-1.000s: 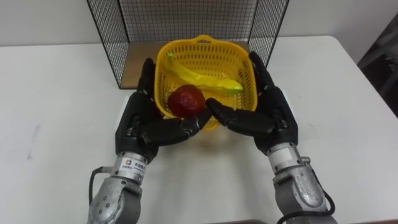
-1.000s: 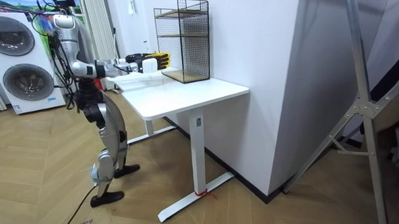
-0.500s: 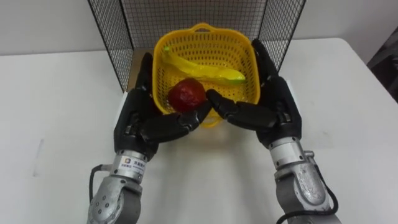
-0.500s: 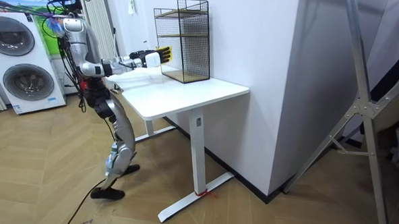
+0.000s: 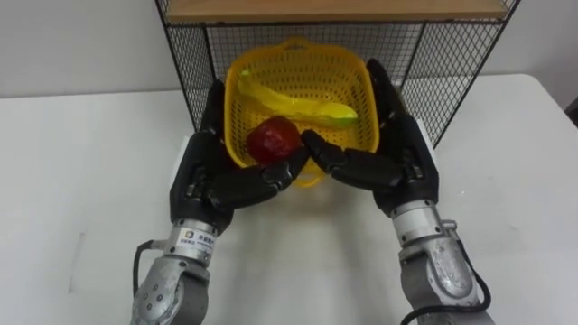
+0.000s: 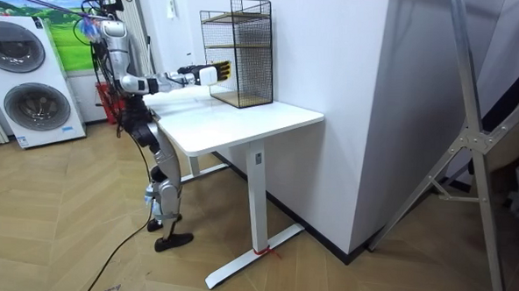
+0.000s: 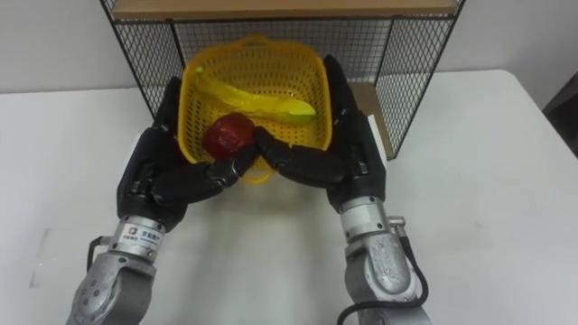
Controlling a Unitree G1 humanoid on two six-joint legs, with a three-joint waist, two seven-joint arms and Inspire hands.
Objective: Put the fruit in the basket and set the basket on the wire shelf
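- Between the two hands, at the open front of the wire shelf (image 5: 442, 68), hangs the yellow basket (image 5: 354, 86). Its far rim is just under the shelf's wooden upper board (image 5: 334, 9), and its near part is outside the mesh.
- Inside it a banana (image 5: 293, 108) lies across the middle. A round red fruit (image 5: 273, 140) rests against the near wall, just beside the banana.
- On the basket's left side the left hand (image 5: 209, 176) lies flat, with its fingers straight along the wall and its thumb reaching across below the near edge.
- On the opposite side the right hand (image 5: 397, 158) does the same, and the two thumb tips come close together just right of the red fruit.
- Neither hand curls round the basket. It is pressed and carried between the flat palms.
- Below, the white worktop (image 5: 81, 153) spreads out on both sides. In the room view the basket appears lifted off it.
- In the room view the robot stands at the worktop's end on the room view's left. It has both arms stretched toward the shelf, which stands at the back by the wall.
- Behind the robot stand two washing machines (image 6: 33, 100).
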